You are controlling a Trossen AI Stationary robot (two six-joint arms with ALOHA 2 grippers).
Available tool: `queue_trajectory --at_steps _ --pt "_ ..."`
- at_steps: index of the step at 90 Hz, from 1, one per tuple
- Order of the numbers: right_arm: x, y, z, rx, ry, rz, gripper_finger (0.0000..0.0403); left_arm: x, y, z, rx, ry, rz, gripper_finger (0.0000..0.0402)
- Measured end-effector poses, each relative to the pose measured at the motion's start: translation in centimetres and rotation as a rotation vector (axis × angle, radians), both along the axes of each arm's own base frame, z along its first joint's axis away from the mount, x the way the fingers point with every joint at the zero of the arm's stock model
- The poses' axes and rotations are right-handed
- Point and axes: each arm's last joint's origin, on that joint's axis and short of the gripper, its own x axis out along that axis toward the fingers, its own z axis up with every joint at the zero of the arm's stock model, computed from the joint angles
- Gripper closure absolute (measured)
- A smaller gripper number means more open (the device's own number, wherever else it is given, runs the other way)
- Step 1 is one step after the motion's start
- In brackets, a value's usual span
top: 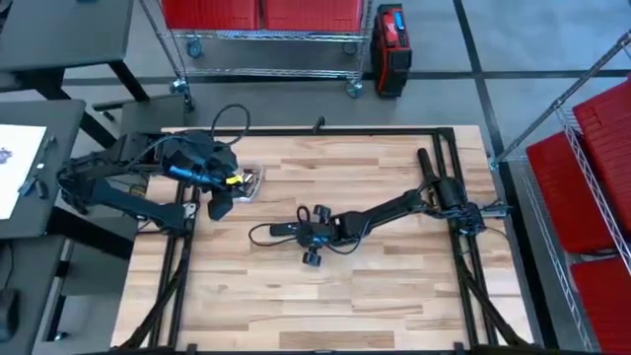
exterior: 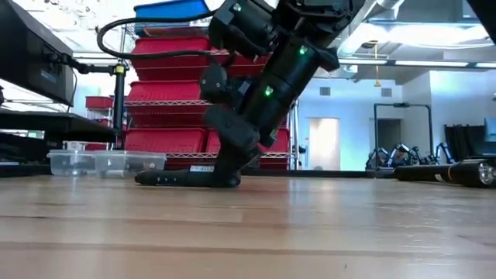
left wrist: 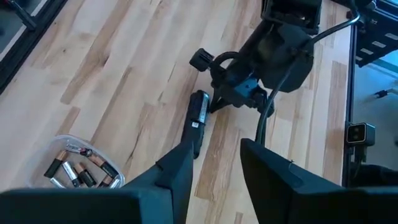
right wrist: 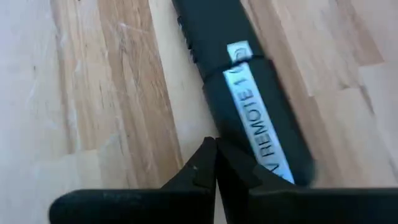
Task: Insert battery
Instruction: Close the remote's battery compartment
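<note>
Now remote (right wrist: 249, 93) flat on table, just beside closed right tool (right wrist: 216, 163).

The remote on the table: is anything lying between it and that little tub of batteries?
Nothing visible. In the left wrist view only bare wood separates the tub of batteries from the black remote. The right pincer, fingers shut, sits at the remote's far end, not on that stretch. The left pincer hovers open above the tub.
</note>
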Motion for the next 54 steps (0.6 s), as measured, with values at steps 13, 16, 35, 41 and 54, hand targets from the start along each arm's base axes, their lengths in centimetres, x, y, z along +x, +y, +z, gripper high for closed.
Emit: queue_trajectory --at_steps 13,16,35,41,54 --pt "0.6 -0.6 1.2 -0.007 -0.001 -0.004 0.0403 0.0 0.0 0.0 0.002 0.000 -0.002 0.0287" --pt "0.7 -0.7 1.3 -0.011 -0.001 0.003 0.0403 0.0 0.0 0.0 0.002 0.000 -0.002 0.0287" --pt "0.7 -1.2 1.3 -0.008 0.002 -0.003 0.0403 0.0 0.0 0.0 0.003 0.000 -0.003 0.0287" --pt "0.7 -1.1 1.3 0.009 0.004 0.009 0.0403 0.0 0.0 0.0 0.003 0.000 -0.003 0.0287" --pt "0.8 -0.8 1.1 0.022 0.001 0.023 0.0403 0.0 0.0 0.0 0.002 0.000 -0.003 0.0287"
